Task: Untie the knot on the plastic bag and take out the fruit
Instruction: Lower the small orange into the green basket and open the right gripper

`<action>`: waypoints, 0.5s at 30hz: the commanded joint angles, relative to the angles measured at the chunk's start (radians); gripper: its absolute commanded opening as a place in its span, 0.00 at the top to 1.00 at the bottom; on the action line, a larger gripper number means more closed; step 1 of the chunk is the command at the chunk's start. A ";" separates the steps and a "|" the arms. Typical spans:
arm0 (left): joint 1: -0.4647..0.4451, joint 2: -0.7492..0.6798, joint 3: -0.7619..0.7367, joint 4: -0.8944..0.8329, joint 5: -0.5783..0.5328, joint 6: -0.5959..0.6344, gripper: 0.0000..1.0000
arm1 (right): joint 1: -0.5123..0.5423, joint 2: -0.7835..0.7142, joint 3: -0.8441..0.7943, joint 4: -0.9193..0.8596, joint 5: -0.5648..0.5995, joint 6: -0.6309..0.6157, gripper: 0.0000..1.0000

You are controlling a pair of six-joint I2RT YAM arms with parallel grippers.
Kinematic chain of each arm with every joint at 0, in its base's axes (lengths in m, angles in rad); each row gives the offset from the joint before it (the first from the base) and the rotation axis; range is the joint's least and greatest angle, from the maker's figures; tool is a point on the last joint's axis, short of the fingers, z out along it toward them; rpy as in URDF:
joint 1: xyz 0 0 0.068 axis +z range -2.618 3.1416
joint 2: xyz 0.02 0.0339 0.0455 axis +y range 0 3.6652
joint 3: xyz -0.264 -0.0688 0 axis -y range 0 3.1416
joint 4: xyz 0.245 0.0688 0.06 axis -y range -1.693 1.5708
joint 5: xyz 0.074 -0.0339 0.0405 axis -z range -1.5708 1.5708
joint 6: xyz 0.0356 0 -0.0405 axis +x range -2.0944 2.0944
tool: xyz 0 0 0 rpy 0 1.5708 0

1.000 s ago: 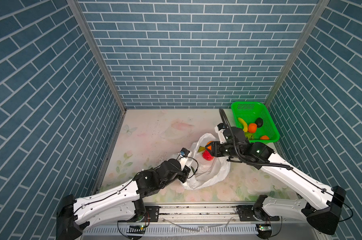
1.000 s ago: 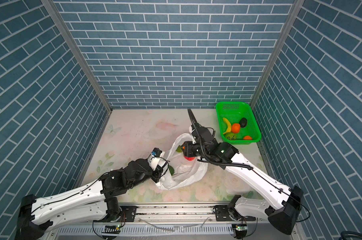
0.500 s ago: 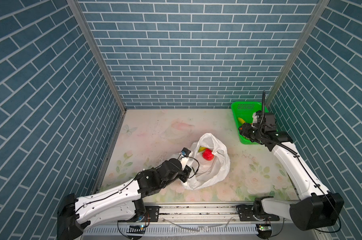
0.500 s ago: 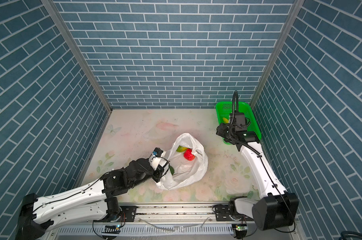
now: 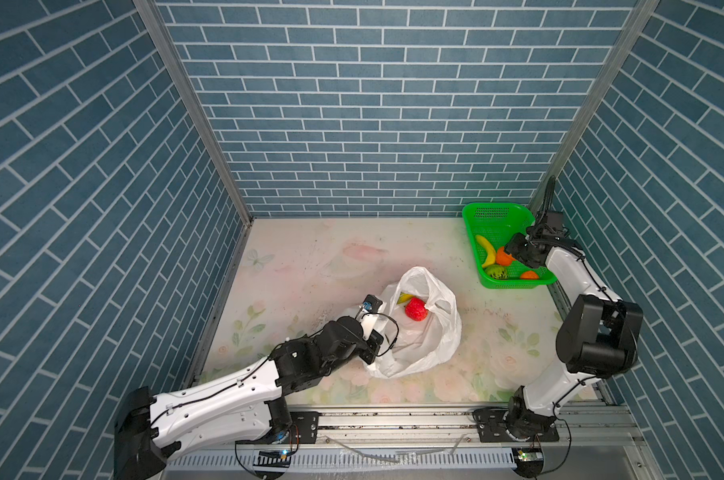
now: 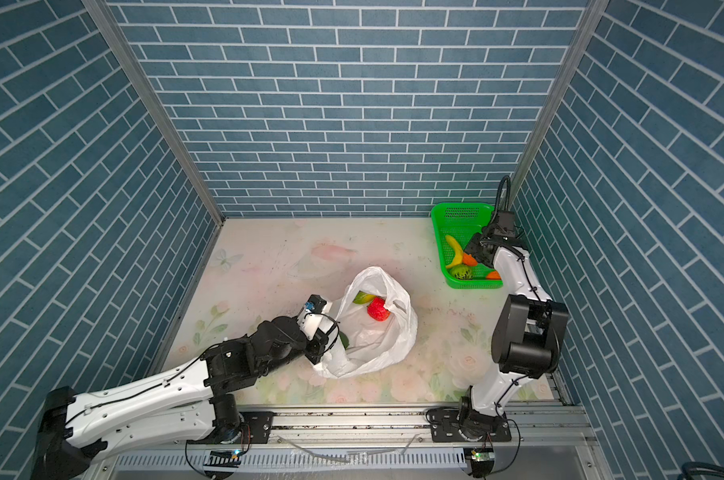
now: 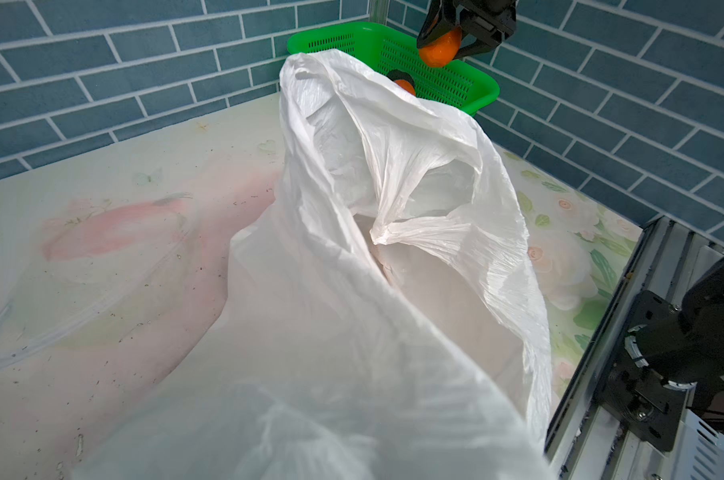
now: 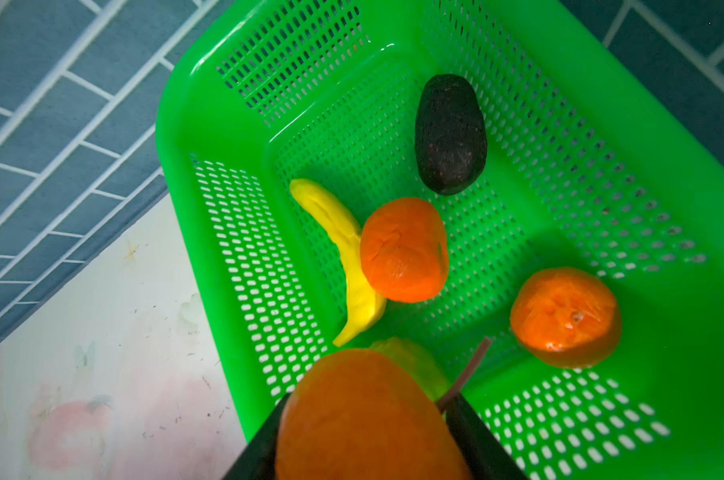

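Orange toy fruit (image 8: 368,419) is sitting between the black fingers (image 8: 480,440) of your right gripper (image 7: 440,52). The fingers are standing partly apart and clamping it from both sides. You are holding that fruit in the air over the green basket (image 5: 493,206), which is standing in the far right corner of the table (image 5: 310,257).

Lying in the basket under it are a banana (image 8: 343,232), two tangerines (image 8: 403,249) (image 8: 565,318) and a dark avocado (image 8: 450,133). A mottled green fruit is showing at the near end in both top views.

Your left gripper (image 5: 372,347) is hovering above the table at the near left edge of the plastic bag (image 5: 435,332). Its jaws are fully closed and pinching the white film, though the tips themselves are hiding in the folds. The bag is resting in the middle of the table, well apart from the basket. Its mouth is gaping wide, and one handle strip (image 7: 414,232) is hanging loose across the opening.

Inside, near the mouth, a bumpy red fruit (image 5: 416,309) is lying just beside a yellow-green fruit (image 5: 403,297). You are seeing both from above only; in the left wrist view the crinkled plastic is covering them.
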 commanded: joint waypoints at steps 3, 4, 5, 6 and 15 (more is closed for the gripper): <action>-0.006 -0.020 0.000 0.007 -0.007 0.013 1.00 | -0.015 0.093 0.097 -0.031 0.067 -0.085 0.41; -0.006 -0.020 0.001 0.005 -0.008 0.013 1.00 | -0.015 0.103 0.106 -0.042 0.078 -0.092 0.37; -0.006 -0.020 0.002 0.005 -0.009 0.013 1.00 | -0.015 0.111 0.110 -0.051 0.089 -0.098 0.34; -0.006 -0.020 0.003 0.004 -0.010 0.014 1.00 | -0.015 0.115 0.115 -0.059 0.103 -0.102 0.29; -0.005 -0.018 0.007 0.003 -0.012 0.012 1.00 | -0.015 0.097 0.103 -0.064 0.122 -0.103 0.17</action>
